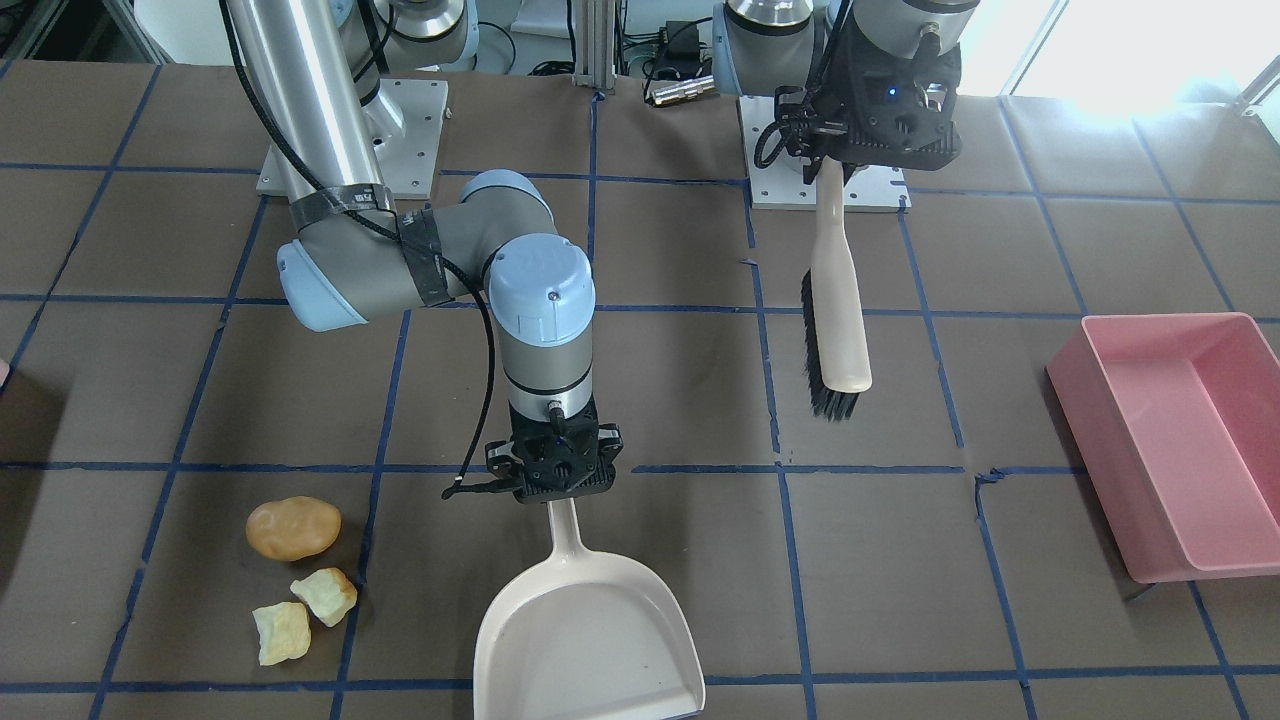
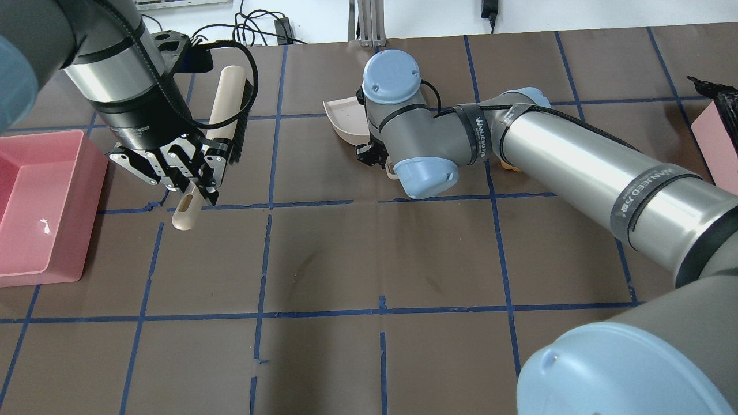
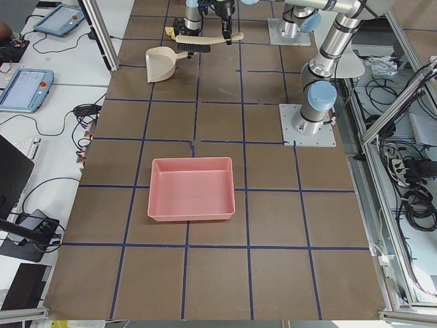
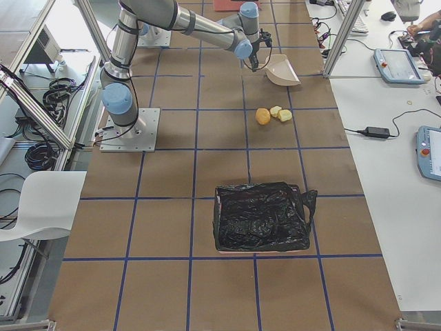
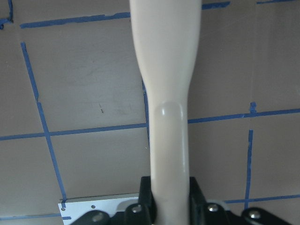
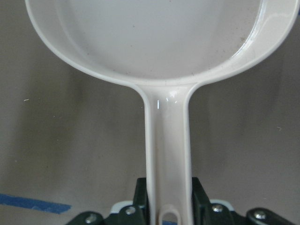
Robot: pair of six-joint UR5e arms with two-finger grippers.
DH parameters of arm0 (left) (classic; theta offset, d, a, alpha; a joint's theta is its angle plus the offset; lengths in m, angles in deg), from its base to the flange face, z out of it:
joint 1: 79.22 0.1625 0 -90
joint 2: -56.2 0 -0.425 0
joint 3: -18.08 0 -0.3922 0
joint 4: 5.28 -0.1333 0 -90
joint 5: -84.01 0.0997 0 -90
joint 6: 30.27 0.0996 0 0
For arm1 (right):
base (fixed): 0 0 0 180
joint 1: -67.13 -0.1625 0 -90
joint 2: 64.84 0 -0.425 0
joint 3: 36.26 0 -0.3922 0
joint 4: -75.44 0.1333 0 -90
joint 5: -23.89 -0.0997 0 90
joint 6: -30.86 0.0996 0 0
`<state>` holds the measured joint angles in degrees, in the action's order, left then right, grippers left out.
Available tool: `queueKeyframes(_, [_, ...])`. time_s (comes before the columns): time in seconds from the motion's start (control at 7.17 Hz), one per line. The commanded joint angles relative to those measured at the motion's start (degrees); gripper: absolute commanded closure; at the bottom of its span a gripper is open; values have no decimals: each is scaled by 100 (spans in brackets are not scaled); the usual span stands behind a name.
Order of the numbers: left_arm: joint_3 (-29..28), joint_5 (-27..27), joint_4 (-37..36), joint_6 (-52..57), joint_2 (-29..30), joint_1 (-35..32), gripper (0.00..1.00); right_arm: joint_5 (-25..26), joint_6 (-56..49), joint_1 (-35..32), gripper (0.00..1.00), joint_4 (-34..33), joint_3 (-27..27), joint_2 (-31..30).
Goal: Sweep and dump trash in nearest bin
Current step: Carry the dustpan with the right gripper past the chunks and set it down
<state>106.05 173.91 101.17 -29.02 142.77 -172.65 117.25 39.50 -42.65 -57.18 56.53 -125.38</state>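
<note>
The trash lies on the brown mat: a tan potato-shaped lump point(image 1: 293, 527) and two pale yellow-green chunks point(image 1: 323, 596) point(image 1: 280, 633), also in the exterior right view point(image 4: 262, 116). My right gripper point(image 1: 560, 482) is shut on the handle of a cream dustpan point(image 1: 590, 640), whose pan rests beside the trash. My left gripper point(image 2: 187, 183) is shut on the handle of a cream brush point(image 2: 228, 109) with black bristles, held off the mat and well away from the trash. The bin shows as a pink sliver point(image 1: 3, 372) and, under a black bag, in the exterior right view point(image 4: 262, 217).
A large open pink tray point(image 1: 1170, 440) sits on the robot's left side, also in the overhead view point(image 2: 40, 202). Blue tape lines grid the mat. Both arm base plates point(image 1: 355, 140) stand at the robot's edge of the table.
</note>
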Motion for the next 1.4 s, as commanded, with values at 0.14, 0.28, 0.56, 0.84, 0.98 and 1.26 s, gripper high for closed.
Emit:
queueKeyframes(0.14, [-26,10,24,68,0,9,100,-63,-754,235,100,462,2,-422])
queueKeyframes(0.28, [-17,27,24,69,0,0,100,-64,-1062,481,100,744,-7,-598])
queueKeyframes(0.56, [-17,36,33,77,0,0,100,-212,-2046,1087,100,1358,-242,-836])
queueKeyframes(0.84, [-17,28,51,77,0,0,100,-310,-3571,1780,100,2263,-760,-950])
queueKeyframes(0.98, [-26,19,51,77,0,-9,100,-301,-4536,2228,100,2450,-815,-1055])
queueKeyframes(1.26, [-17,10,68,77,9,-9,100,-223,-6032,3072,100,2723,-807,-1327])
